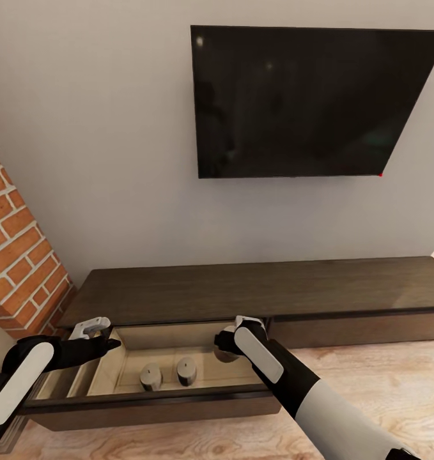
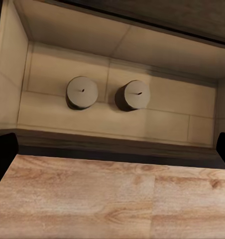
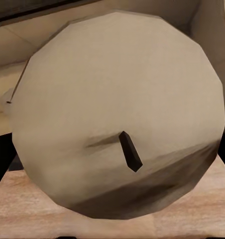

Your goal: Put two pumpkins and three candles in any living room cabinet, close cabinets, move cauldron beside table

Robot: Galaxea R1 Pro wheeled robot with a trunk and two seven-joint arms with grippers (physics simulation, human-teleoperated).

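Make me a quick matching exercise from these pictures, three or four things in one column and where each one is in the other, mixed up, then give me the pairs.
Things:
1. two candles
2. third candle
3. television
4. left gripper

Places:
A. mounted on the wall above the cabinet
B. held in the right gripper over the open drawer
C. standing side by side on the drawer floor
D. above the drawer's left end, holding nothing

Pairs: 1-C, 2-B, 3-A, 4-D
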